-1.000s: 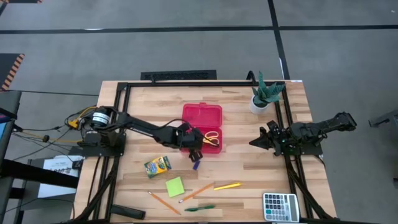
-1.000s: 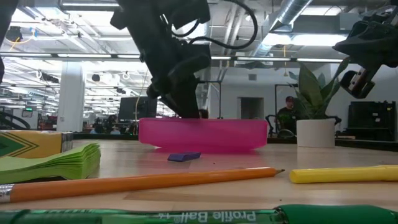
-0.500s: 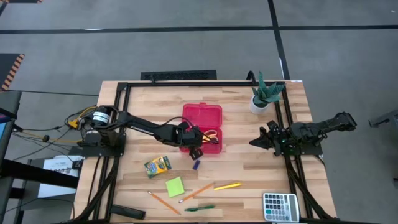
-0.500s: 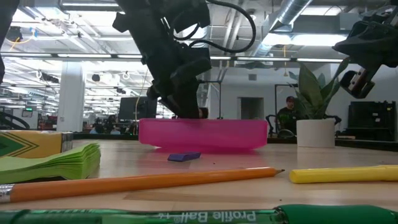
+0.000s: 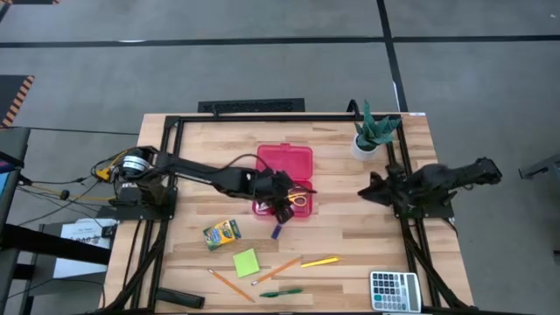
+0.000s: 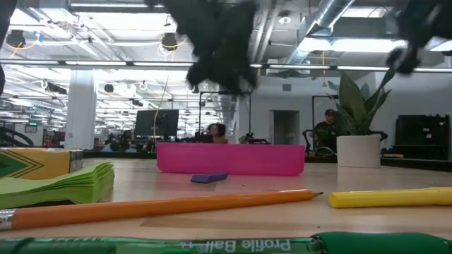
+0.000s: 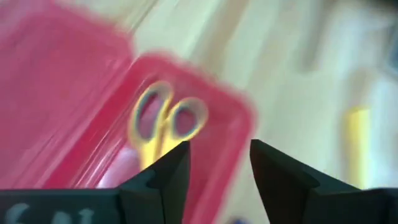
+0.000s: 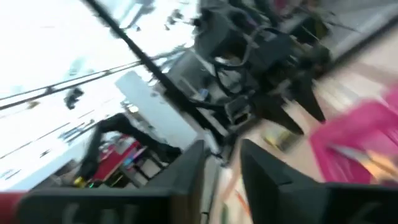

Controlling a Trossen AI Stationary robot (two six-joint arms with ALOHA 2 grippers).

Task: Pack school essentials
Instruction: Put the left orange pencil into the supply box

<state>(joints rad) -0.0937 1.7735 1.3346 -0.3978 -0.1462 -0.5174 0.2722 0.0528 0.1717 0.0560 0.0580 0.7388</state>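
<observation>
Lifted since a moment ago, the left pincer (image 5: pixel 284 208) now hovers above the pink case (image 5: pixel 282 163) mid-table, fingers parted and empty, with the orange-yellow-handled scissors (image 5: pixel 298 199) lying inside. Crayon box (image 5: pixel 222 233), sticky-note pad (image 5: pixel 247 262), blue eraser (image 5: pixel 276 232), pencils (image 5: pixel 276 269) and pens (image 5: pixel 319 261) remain on the table (image 5: pixel 350 236). Farther right, the right pincer (image 5: pixel 371 190) has opened slightly, holding nothing.

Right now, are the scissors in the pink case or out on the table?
In. The scissors lie inside the open pink case; the left wrist view shows their yellow handles within its walls, beyond the left gripper.
</observation>
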